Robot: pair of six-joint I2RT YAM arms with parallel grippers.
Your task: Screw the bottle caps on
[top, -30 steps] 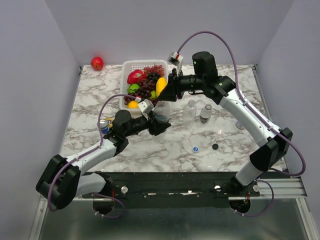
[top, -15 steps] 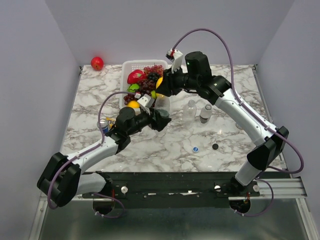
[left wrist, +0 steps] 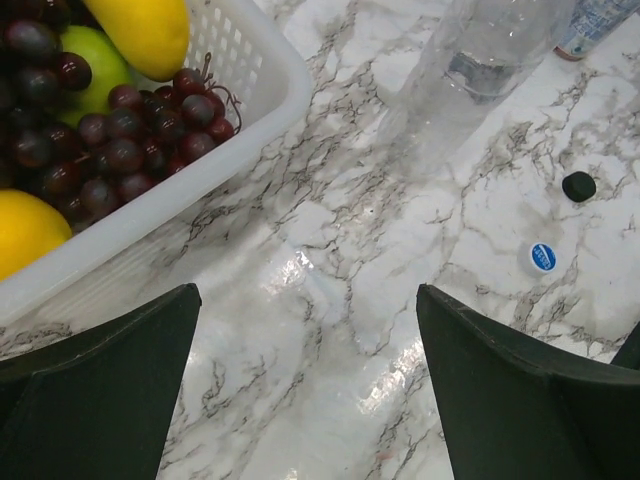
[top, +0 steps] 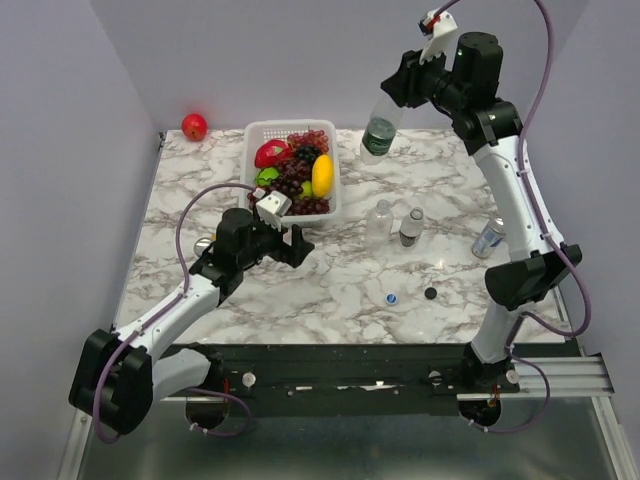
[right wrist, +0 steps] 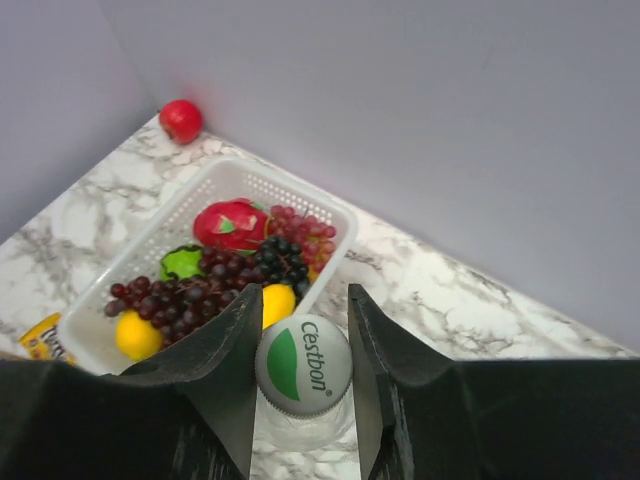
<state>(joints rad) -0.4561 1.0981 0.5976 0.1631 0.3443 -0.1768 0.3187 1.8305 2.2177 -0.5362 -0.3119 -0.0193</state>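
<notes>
Marble table holds loose blue cap and black cap, right of the gaping, empty left claw. Right claw grips one capped bottle (two left to do).

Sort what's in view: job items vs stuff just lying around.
Job: held bottle with white-green cap, in right gripper; blue cap; black cap; standing bottles; open left gripper.
Lying about: fruit basket; red fruit by the back wall; drink can.
</notes>
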